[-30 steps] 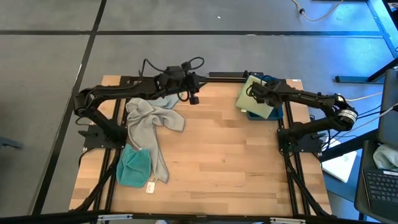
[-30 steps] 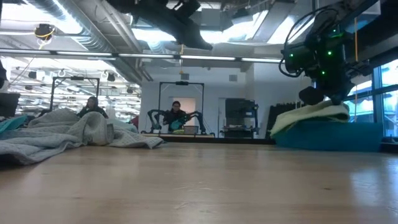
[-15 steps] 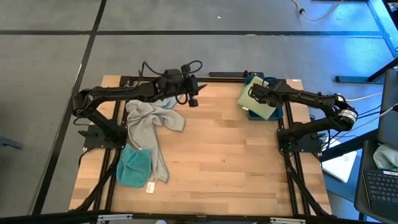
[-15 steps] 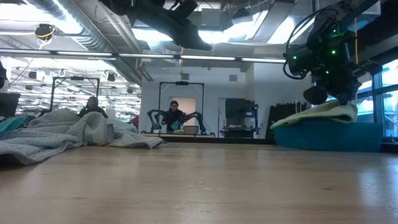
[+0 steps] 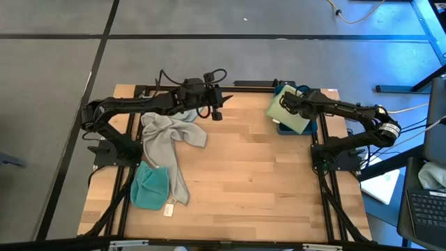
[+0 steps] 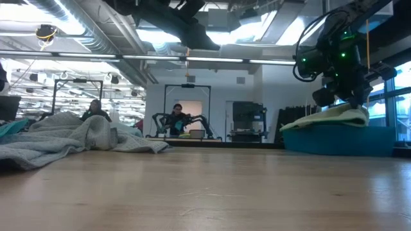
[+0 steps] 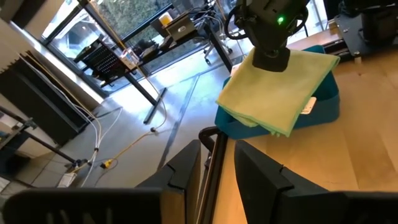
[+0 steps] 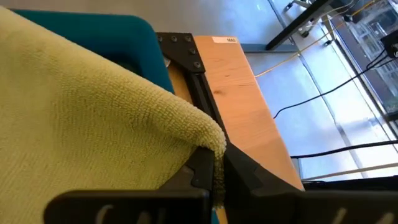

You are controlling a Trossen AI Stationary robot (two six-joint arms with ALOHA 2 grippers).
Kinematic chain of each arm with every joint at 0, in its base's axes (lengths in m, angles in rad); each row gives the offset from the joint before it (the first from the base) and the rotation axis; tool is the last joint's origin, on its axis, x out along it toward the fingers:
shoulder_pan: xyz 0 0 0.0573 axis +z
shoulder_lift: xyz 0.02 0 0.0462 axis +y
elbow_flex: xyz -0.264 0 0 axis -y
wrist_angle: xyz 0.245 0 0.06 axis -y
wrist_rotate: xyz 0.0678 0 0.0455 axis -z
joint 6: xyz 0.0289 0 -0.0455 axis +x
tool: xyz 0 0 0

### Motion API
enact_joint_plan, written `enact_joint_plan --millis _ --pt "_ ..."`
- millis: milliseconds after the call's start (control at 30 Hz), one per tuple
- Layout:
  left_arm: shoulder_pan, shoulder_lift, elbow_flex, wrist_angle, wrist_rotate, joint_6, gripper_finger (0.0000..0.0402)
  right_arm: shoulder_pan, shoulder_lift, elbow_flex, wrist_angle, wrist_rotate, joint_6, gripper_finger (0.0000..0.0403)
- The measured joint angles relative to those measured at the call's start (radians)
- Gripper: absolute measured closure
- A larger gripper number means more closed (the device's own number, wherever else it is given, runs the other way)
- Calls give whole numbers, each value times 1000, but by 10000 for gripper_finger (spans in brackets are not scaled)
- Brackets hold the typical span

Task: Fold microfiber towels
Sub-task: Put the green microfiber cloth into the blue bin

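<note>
A folded pale green towel (image 5: 293, 116) lies on top of the blue tray (image 5: 309, 128) at the table's far right; it also shows in the left wrist view (image 7: 280, 93). My right gripper (image 5: 284, 104) stands over it, shut on its edge. A crumpled light grey towel (image 5: 164, 136) lies at the left. A teal towel (image 5: 150, 188) with a white tag (image 5: 168, 208) lies nearer the front. My left gripper (image 5: 216, 113) hangs open and empty above the table's far middle, to the right of the grey towel. My right gripper pinches the green towel's thick edge by a corner (image 8: 214, 148) between its two fingers (image 8: 244, 168). It comes from above, slanting down. One layer or several, I cannot tell. The towel lies slack on the tray, its edges hanging over the tray's rim (image 6: 340, 138).
Black frame rails (image 5: 251, 85) run along the table's far edge and sides. Bare wood (image 5: 251, 174) fills the middle and right of the table. People sit at desks in the room behind (image 6: 182, 119).
My right gripper has gone a little toward the table's right edge with the green towel, which has shifted farther over the tray and lies flatter than before.
</note>
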Motion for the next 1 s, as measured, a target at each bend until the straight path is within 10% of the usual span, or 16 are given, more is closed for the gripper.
enact_joint_plan --millis 600,1000 --pt "-20 0 0 -11 0 -1 312 24 0 0 -43 4 -84 315" --pt "-37 0 0 -19 0 0 312 27 0 0 -34 -286 -340 295"
